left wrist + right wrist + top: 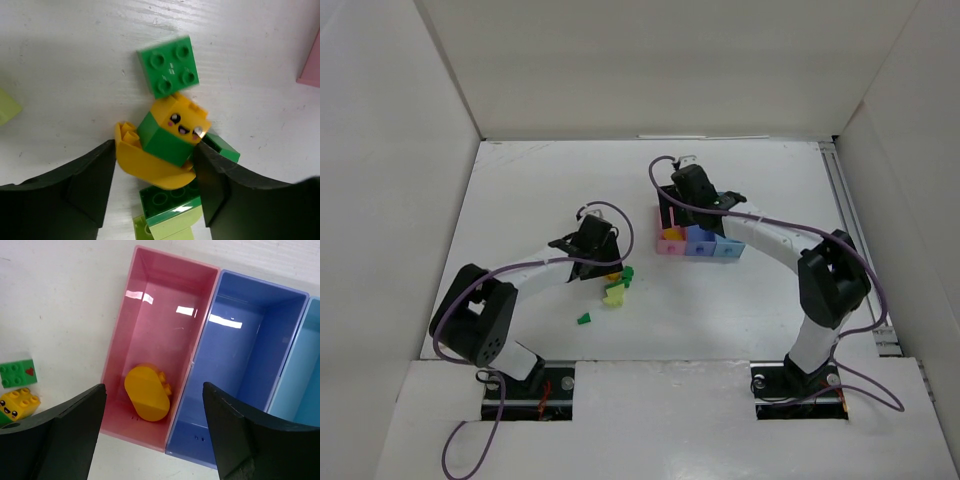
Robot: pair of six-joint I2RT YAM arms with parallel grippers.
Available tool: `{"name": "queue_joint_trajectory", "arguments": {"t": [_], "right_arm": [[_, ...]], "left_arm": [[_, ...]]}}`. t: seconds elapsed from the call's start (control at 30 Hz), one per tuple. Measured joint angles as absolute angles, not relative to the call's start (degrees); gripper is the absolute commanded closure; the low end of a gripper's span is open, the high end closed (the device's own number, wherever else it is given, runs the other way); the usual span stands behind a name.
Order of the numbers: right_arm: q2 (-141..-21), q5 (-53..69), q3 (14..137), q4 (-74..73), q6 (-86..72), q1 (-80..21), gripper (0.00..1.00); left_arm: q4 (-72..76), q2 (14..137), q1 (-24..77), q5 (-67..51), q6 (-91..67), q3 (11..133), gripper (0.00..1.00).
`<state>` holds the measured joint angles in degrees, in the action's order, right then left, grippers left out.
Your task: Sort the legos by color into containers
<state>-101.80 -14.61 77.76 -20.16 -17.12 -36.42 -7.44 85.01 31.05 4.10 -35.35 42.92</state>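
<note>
My left gripper [609, 262] [155, 165] is closing on an orange-yellow curved brick [145, 167]. A green-and-yellow smiley-face brick [175, 132] rests against that brick between the fingers. A dark green stud brick [169, 65] lies just ahead. A green brick on a lime one [170, 212] lies below the jaws. My right gripper [672, 215] [154, 387] is open and empty above the pink bin [150, 300], which holds one orange-yellow rounded brick [146, 392]. The medium blue bin [250, 340] is empty. The light blue bin [307, 380] is partly cut off.
Loose bricks lie by the left gripper: a lime one [615, 293], a green one [626, 272], and a small dark green one [584, 318] nearer the bases. The bin row [700, 243] stands mid-table. White walls enclose the table on three sides.
</note>
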Motion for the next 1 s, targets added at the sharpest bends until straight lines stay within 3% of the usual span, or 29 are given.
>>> {"name": "queue_joint_trajectory", "arguments": {"t": [0.07,0.47,0.83,1.0], "right_arm": [[-101.27,-14.46,76.90,-20.18,-17.08,-36.23,0.17],[-95.59,-7.70,73.06,-19.70,-16.21,-35.59,0.17],[-82.48,32.36,65.80,-15.86,-15.51,-27.46,0.17],[-82.46,41.47,65.82,-14.90,-16.84,-28.27,0.17]], "left_arm": [[-7.44,85.12,31.16,4.16,-35.31,43.03,0.53],[-7.92,82.50,31.51,3.81,-31.48,43.03,0.60],[0.10,61.73,32.25,-10.48,-16.95,42.76,0.57],[2.39,59.09,32.88,-16.36,-11.81,42.72,0.57]]}}
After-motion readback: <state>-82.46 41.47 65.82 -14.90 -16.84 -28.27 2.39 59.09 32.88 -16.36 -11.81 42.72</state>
